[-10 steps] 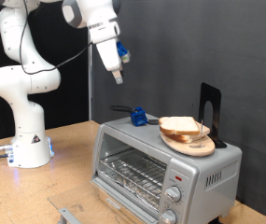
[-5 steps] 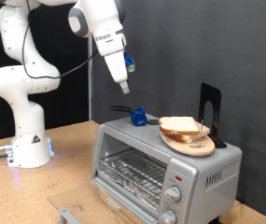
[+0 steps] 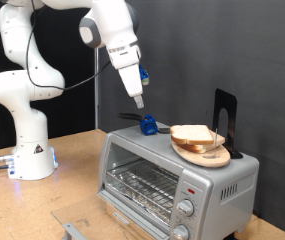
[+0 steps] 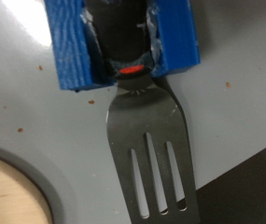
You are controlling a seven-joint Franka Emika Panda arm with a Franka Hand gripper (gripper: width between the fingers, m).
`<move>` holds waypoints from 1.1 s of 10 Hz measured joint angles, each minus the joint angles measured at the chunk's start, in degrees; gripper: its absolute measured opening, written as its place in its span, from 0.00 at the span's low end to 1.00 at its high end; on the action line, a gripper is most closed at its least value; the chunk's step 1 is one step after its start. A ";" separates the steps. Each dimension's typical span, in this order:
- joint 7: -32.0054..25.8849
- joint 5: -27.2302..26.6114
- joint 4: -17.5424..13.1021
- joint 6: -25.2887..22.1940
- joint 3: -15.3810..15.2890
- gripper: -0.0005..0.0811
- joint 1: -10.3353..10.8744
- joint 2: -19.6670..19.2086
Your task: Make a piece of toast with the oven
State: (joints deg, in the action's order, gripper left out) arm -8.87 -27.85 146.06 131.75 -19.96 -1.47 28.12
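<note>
The silver oven (image 3: pixel 172 175) stands at the exterior view's lower right, its wire rack showing through the open door. On its top, a round wooden plate (image 3: pixel 204 153) carries the piece of toast (image 3: pixel 192 133), stacked with other alike slices. My gripper (image 3: pixel 142 75) hangs above the oven top, to the exterior view's left of the plate. Its fingers are open and hold nothing. In the wrist view a metal fork (image 4: pixel 151 149) lies on the grey oven top (image 4: pixel 235 103), with the plate's edge (image 4: pixel 7 191) beside the tines.
A small blue object (image 3: pixel 147 126) with a dark handle lies on the oven top below my gripper. A black stand (image 3: pixel 225 120) rises behind the plate. Round knobs (image 3: pixel 185 208) and a red light (image 3: pixel 191 187) sit on the oven's front. The arm's white base (image 3: pixel 30 150) stands at the exterior view's left.
My gripper has moved down and to the exterior view's right, closer to the oven top. The toast, plate and oven have not moved.
</note>
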 joint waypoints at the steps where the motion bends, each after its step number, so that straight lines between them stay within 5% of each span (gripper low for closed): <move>1: 0.00 0.04 0.44 1.19 -0.81 1.00 0.01 -0.27; 6: -0.48 0.88 2.23 6.54 -3.94 1.00 0.00 -3.09; 11: 3.98 0.46 3.95 16.03 -11.14 1.00 0.09 -9.67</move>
State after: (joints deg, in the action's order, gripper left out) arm -4.90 -27.39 150.01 147.77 -31.10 -1.38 18.45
